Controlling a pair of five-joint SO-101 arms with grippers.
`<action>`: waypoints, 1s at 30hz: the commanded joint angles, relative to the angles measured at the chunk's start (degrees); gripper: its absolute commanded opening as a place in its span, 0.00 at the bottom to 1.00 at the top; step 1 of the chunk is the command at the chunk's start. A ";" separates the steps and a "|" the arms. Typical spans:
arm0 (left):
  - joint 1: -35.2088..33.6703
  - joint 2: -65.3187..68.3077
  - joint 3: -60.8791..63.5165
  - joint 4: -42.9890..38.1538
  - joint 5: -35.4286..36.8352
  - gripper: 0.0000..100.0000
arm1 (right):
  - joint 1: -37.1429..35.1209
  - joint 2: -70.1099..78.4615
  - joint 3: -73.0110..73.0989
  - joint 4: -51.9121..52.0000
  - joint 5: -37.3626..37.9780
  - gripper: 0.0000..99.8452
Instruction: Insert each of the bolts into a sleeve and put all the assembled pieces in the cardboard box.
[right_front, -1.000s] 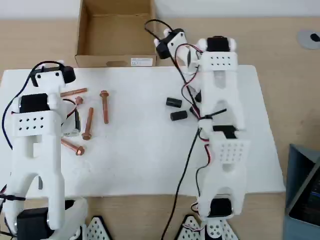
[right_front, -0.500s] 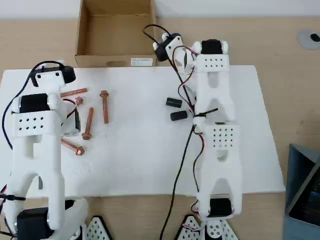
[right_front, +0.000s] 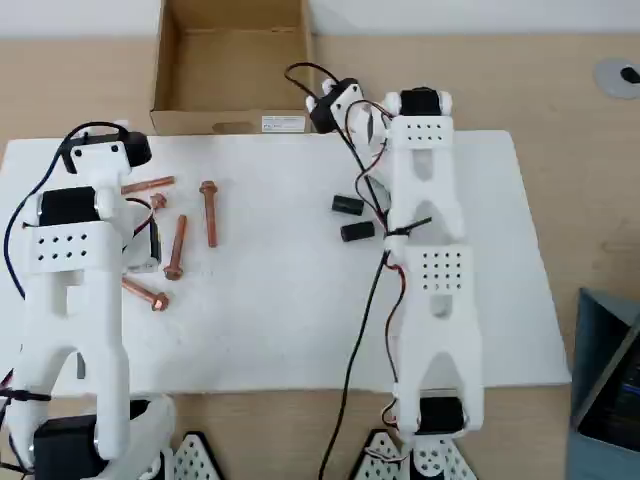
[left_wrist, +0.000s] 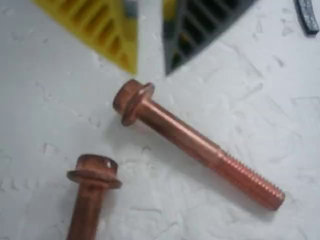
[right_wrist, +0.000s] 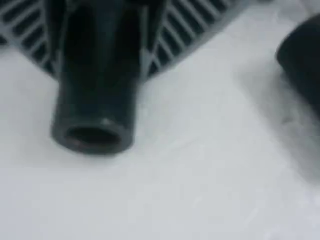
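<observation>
Fingers (right_wrist: 190, 25) of the right gripper (right_wrist: 97, 50) were clamped on a black sleeve (right_wrist: 95, 110) near the white mat's (right_front: 270, 320) far edge. The left gripper (left_wrist: 149, 30) stood slightly parted over a bolt (left_wrist: 195, 145), holding nothing. I counted five bolts, two loose sleeves (right_front: 347, 206) and one cardboard box (right_front: 230, 122).

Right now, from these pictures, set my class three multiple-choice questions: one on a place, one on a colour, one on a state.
1. Which side of the white mat holds the bolts? A the robot's left; B the robot's right; C both equally.
2. What colour are the sleeves? A copper; B white; C black.
3. What does the right gripper hold? A a sleeve; B a bolt; C nothing.
Answers: 1 A, all bolts lie by the left arm. 2 C, they show black against the mat. 3 A, its wrist view shows a sleeve between the fingers.
</observation>
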 joint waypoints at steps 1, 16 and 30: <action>-0.35 -0.13 -2.73 -0.26 -0.18 0.04 | -0.84 -0.04 -1.10 0.79 0.44 0.01; 0.00 -0.66 -3.25 3.43 -0.09 0.04 | -2.59 -13.76 -8.22 8.44 -4.84 0.01; 0.00 -0.66 -3.78 4.04 0.18 0.04 | -0.04 -46.11 20.62 8.44 -11.60 0.01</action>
